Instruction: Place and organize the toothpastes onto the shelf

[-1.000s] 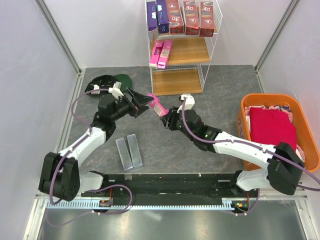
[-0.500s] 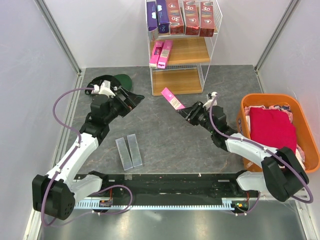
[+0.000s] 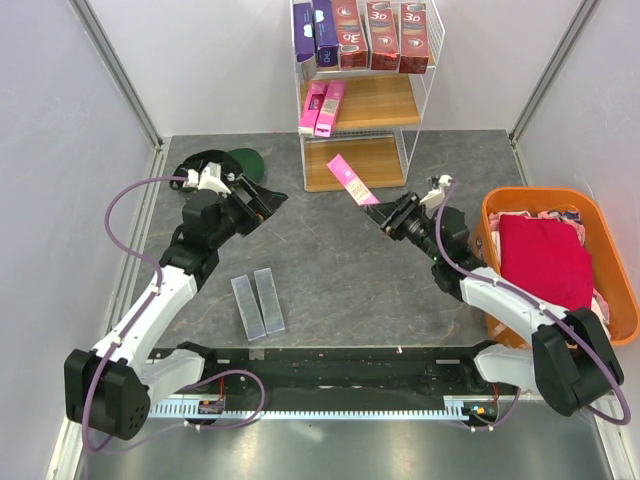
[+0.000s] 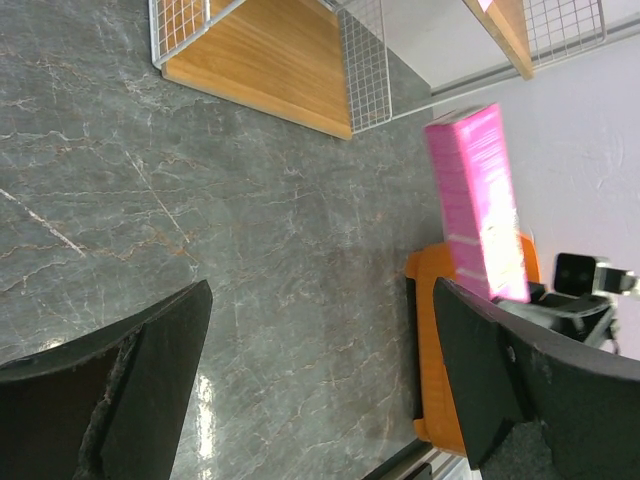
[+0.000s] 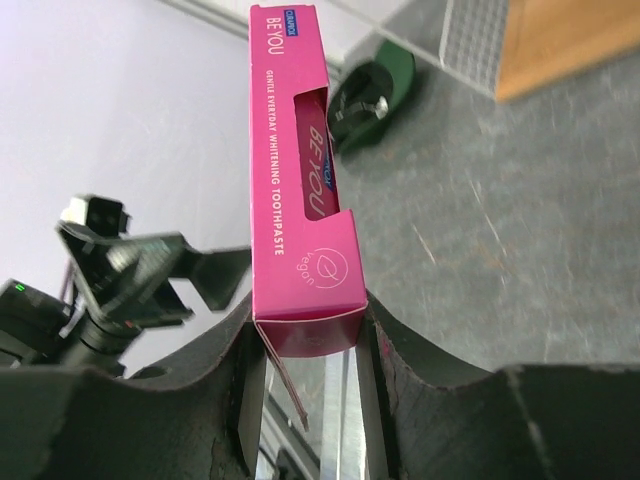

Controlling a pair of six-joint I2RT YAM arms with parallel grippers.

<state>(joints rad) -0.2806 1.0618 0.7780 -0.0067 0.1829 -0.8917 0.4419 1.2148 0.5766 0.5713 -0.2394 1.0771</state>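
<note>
Eight toothpaste boxes are in view: three pink, three dark red and two purple. The right gripper is clamped tight on the bottom end of one pink box. It holds the box in the air just in front of the shelf, tilted, with the free end pointing toward the shelf. In the right wrist view this box stands up between the two fingers, and its printed face reads "BE YOU" and "gentle everyday whitening toothpaste". The left gripper hangs over the left of the table, jaws spread wide with nothing between them, well apart from the held box.

Five boxes stand upright side by side on the shelf's top board, with the two purple boxes on the left and the three red boxes on the right. The middle board carries two pink boxes, side by side at its left end. Two clear, greyish plastic strips lie side by side on the table near the left arm. At the right, an orange basket holds a red cloth, with paler fabric showing at its edges. A green cap lies near the table's far left corner
</note>
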